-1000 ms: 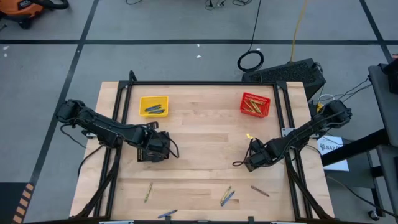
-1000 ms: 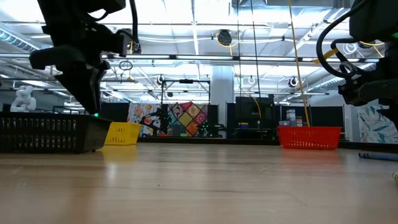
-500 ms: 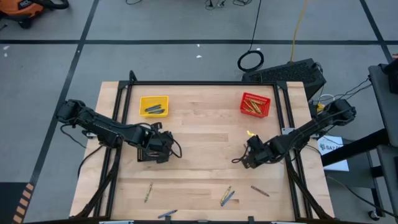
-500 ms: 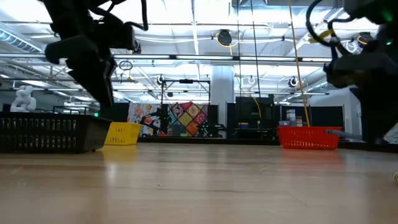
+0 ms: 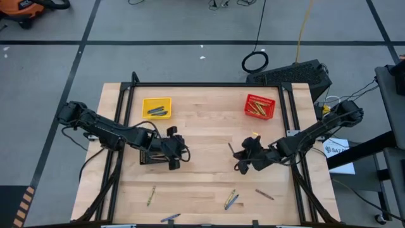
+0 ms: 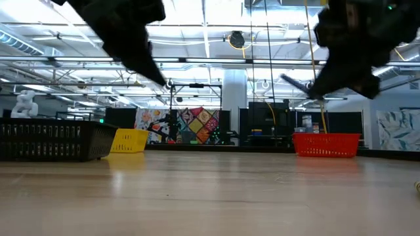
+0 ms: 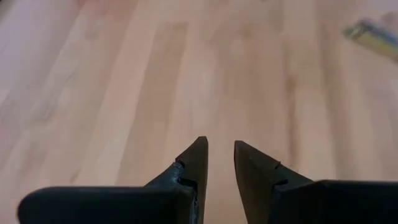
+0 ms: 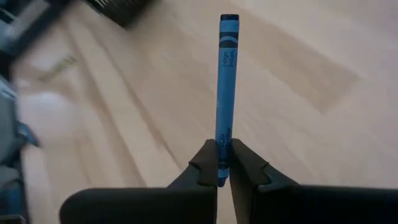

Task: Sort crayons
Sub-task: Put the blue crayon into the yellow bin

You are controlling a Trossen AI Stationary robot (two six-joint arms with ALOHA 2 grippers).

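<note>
My right gripper (image 8: 222, 163) hovers over the table's middle right (image 5: 243, 157), shut on a blue crayon (image 8: 226, 81), which also shows in the low view (image 6: 295, 84). My left gripper (image 7: 221, 149) hangs over the middle left (image 5: 174, 155), open, with bare wood below it. Under the left arm stands a black mesh basket (image 5: 147, 158). Other crayons lie loose near the table's near edge (image 5: 230, 199), (image 5: 151, 195), (image 5: 264, 194). A yellow basket (image 5: 156, 107) and a red basket (image 5: 261, 106) at the far side hold crayons. My right gripper pinches the blue crayon by one end (image 8: 222, 155) between its two fingertips. The fingers slant down from the table's right and cross the crayon at a steep angle. The crayon slants up from the fingertips toward the table's left, lifted clear of the wood.
A yellow tag sits on my right arm. One more crayon (image 5: 169, 218) lies at the near edge. A dark frame rail (image 5: 209, 85) runs along the far side. Bare wood lies between the two grippers.
My right gripper has risen, gone toward the table's left and tipped up from pointing down to a slant, carrying the blue crayon up off the table. My left gripper has tipped up likewise and gone a little toward the table's right.
</note>
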